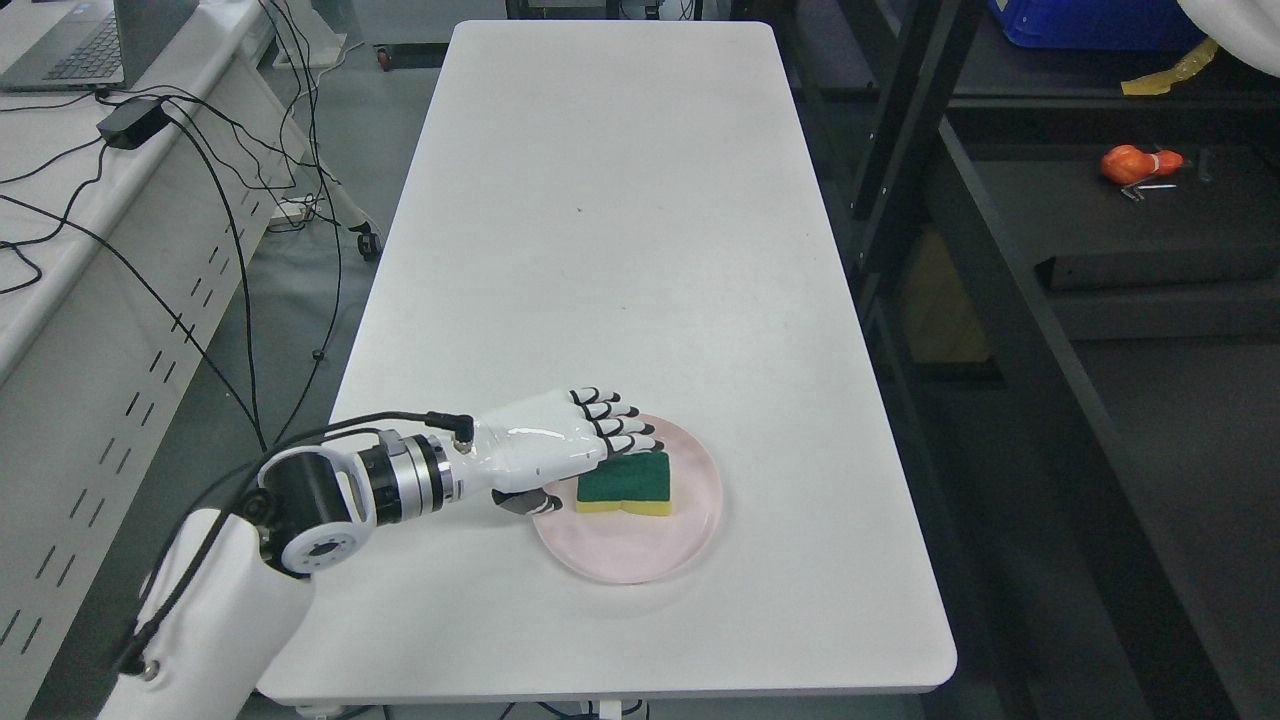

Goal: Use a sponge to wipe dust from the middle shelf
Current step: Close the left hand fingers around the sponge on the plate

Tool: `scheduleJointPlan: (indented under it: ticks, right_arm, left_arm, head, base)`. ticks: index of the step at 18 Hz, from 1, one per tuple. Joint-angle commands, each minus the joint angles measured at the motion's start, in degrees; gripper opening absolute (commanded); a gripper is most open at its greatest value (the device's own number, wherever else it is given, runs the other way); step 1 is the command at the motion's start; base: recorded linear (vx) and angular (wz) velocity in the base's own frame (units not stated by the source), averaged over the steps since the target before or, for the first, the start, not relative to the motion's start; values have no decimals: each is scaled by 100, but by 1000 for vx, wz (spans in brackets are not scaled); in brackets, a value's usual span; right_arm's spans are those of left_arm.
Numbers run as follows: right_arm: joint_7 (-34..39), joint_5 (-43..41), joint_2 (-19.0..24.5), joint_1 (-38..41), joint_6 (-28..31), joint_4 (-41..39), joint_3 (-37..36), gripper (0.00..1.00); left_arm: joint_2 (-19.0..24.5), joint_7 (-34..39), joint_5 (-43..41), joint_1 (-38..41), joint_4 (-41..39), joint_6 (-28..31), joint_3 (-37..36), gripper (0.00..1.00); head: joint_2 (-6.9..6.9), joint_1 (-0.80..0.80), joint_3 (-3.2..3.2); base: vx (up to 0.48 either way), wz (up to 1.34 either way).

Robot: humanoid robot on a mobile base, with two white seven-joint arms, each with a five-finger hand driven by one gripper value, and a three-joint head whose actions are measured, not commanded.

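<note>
We saw a white surface [620, 200] on grey floor [300, 300], a cabled desk [60, 200] left, dark shelving [1100, 250] right.

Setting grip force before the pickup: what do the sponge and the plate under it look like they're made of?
The sponge looks like soft yellow foam topped with a dark green, matte scouring layer, judging by the two colour bands and its waisted outline. The plate is pale pink and smooth with a faint sheen; plastic or glazed ceramic, I cannot tell which. The left hand hovers at the sponge, fingers spread.
</note>
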Motion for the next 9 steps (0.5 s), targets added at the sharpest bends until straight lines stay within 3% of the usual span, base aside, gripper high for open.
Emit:
scheduleJointPlan:
  ticks: [1, 9]
  right_arm:
    - [3, 0, -100, 0, 3, -100, -2, 100]
    - [3, 0, -100, 0, 3, -100, -2, 100]
  left_arm:
    - [-227, -1, -316, -194, 384, 57, -269, 94]
    - [-394, -27, -325, -238, 586, 83, -277, 78]
  head:
    - [0, 0, 0]
    - [0, 0, 0]
  base:
    - [0, 0]
    - [0, 0]
